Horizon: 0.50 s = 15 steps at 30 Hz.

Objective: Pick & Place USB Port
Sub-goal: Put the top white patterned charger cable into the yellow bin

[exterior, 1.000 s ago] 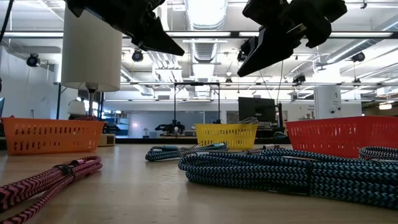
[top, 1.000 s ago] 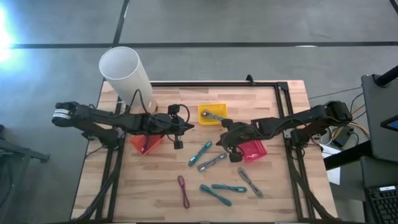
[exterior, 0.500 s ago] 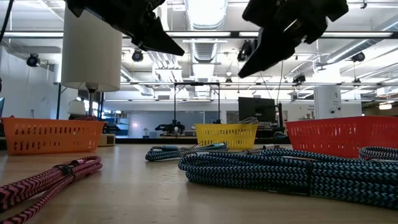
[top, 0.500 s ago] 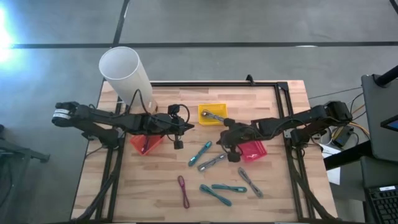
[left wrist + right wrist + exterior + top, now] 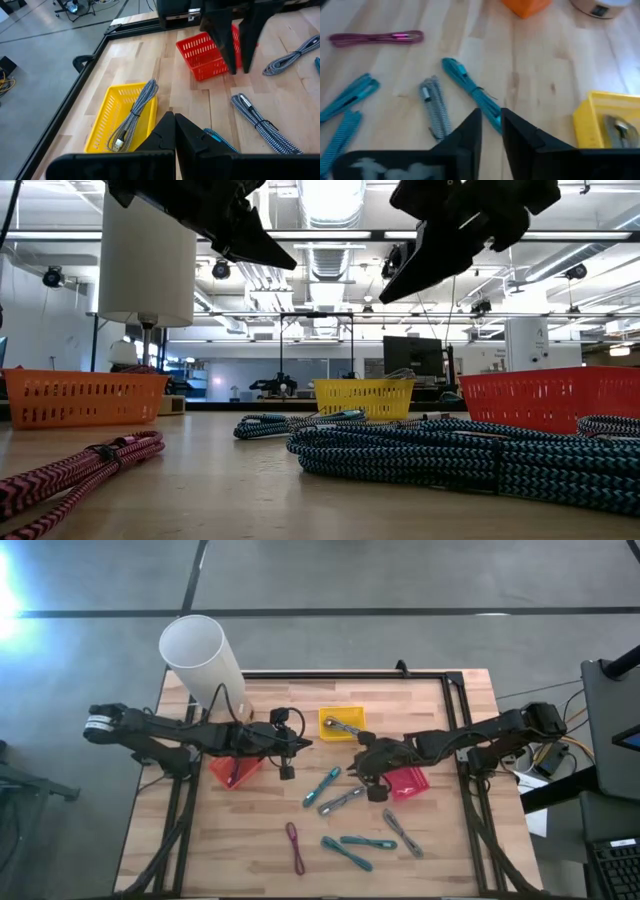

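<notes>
1. The right pincer hangs above mid-worktop, its fingers nearly together, holding nothing.
2. Just below it lie the teal cable and the grey braided cable.
3. Each bundle looks light, soft and floppy; probably best to grip across its tied middle.
4. The left pincer waits, closed and empty, beside the yellow basket.

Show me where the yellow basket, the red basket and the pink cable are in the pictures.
yellow basket (image 5: 327,734): high view, on its front left rim.
red basket (image 5: 409,783): high view, on its visible floor beside the right arm.
pink cable (image 5: 296,847): high view, at the middle of the bundle.
</notes>
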Each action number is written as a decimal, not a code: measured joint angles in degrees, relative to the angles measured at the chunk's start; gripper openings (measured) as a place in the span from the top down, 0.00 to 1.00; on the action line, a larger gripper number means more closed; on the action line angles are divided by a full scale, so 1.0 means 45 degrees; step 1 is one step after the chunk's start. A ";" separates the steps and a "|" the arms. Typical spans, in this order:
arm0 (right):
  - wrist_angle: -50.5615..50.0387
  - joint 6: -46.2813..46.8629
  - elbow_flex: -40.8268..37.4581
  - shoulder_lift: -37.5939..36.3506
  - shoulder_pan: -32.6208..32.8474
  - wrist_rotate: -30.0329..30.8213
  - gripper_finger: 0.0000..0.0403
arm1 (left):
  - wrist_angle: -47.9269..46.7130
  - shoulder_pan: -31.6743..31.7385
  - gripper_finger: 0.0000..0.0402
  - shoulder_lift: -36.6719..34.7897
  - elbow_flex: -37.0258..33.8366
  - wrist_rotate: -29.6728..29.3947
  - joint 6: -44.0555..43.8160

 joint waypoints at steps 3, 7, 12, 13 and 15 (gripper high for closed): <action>-0.0006 0.0025 -0.0019 0.0093 0.0000 -0.0757 0.76 | -0.0005 0.0000 1.00 0.0000 0.0000 0.0003 0.0000; 0.0042 0.0388 -0.0043 0.0197 0.0037 -0.1843 0.66 | -0.0005 0.0000 1.00 0.0000 0.0000 0.0000 0.0000; 0.0004 0.0462 -0.0324 0.0820 0.0182 -0.1990 0.60 | -0.0005 0.0000 1.00 0.0000 0.0000 0.0000 0.0000; -0.0011 0.0398 -0.0367 0.1045 0.0201 -0.2012 0.60 | -0.0003 0.0000 1.00 0.0000 0.0000 0.0002 0.0000; 0.0040 0.0337 -0.0379 0.1628 0.0229 -0.2039 0.59 | -0.0005 0.0000 1.00 0.0000 0.0000 0.0000 0.0000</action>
